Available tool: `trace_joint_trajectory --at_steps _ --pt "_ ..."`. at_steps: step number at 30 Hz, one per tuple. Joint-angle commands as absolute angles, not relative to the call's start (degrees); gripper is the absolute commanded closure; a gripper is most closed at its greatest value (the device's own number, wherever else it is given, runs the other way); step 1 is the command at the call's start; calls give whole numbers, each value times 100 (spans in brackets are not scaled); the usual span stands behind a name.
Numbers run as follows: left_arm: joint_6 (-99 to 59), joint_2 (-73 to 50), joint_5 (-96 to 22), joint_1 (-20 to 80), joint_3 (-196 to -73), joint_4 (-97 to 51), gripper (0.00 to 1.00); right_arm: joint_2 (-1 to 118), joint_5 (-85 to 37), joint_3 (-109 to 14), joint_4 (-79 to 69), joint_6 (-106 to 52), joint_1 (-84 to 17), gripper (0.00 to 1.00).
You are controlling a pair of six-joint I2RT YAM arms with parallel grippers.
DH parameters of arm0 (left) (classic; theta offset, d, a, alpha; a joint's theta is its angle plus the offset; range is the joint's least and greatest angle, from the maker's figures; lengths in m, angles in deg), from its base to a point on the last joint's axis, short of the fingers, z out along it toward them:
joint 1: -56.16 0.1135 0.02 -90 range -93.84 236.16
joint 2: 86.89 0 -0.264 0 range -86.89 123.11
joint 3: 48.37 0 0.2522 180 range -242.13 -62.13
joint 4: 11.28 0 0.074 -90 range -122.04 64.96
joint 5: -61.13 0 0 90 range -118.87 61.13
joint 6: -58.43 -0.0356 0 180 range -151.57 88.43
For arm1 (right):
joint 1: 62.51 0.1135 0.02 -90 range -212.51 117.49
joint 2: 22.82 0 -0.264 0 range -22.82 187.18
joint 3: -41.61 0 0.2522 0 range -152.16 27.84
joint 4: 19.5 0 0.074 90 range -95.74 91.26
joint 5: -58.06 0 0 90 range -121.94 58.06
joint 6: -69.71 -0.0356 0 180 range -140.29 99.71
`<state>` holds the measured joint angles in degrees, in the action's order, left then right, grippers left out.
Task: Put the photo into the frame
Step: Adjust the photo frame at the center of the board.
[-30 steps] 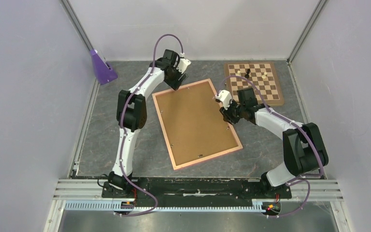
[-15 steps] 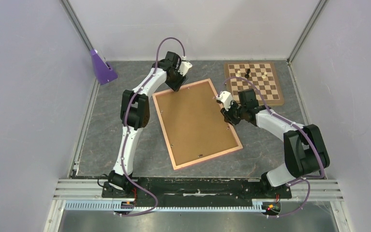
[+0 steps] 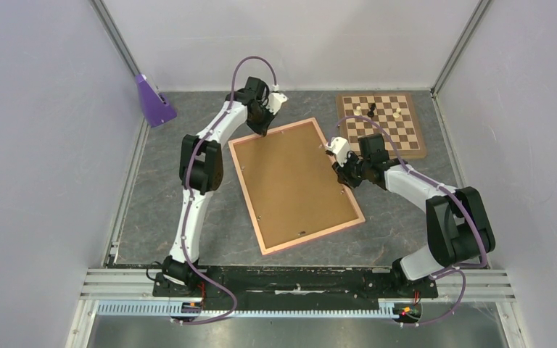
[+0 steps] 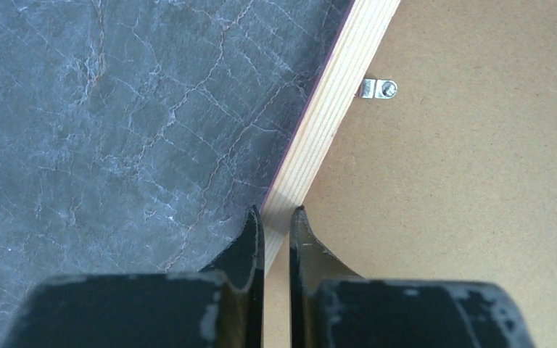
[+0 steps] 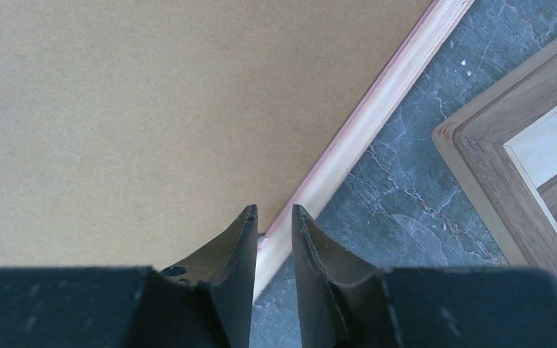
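Observation:
The frame (image 3: 243, 187) lies face down and slanted in the middle of the table, its pale wood back up and a brown backing board (image 3: 294, 185) filling it. My left gripper (image 3: 260, 130) is at the frame's far short edge. In the left wrist view it (image 4: 275, 212) is shut on the wood rail (image 4: 337, 94), one finger outside and one on the board side. My right gripper (image 3: 342, 174) is at the right long edge. The right wrist view shows it (image 5: 273, 210) narrowed around the rail (image 5: 377, 109). The photo is out of view.
A brown-and-cream chessboard (image 3: 382, 123) with a few pieces lies at the back right, close to the right gripper; its corner (image 5: 529, 145) shows in the right wrist view. A purple wedge-shaped object (image 3: 152, 101) stands at the back left. A metal clip (image 4: 377, 88) sits on the backing board.
My left gripper has come down onto the frame's far short edge and closed from wide open onto the rail. The right gripper has narrowed slightly on the right edge.

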<state>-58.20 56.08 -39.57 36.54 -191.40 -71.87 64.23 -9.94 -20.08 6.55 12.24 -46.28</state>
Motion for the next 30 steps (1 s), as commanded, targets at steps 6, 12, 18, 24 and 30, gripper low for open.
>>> trace_joint_trajectory --at_steps 6,12,18,24,30 --pt "-5156 5605 -4380 4054 -19219 -7753 98 6149 -1101 -1944 421 1072 -4669 74" --pt "-4994 4925 -4417 4189 -18112 -7531 98 5993 -1292 -1861 419 961 -4687 73" --pt "-5127 3939 -4027 4241 -16543 -7264 98 5865 -1282 -1807 420 877 -4695 73" --pt "-4996 3210 -3420 4607 -15532 -7054 98 5850 -1289 -1820 437 861 -4700 73" --pt "-4361 2608 -3648 5356 -14779 -6946 98 5831 -1384 -1804 445 821 -4700 60"
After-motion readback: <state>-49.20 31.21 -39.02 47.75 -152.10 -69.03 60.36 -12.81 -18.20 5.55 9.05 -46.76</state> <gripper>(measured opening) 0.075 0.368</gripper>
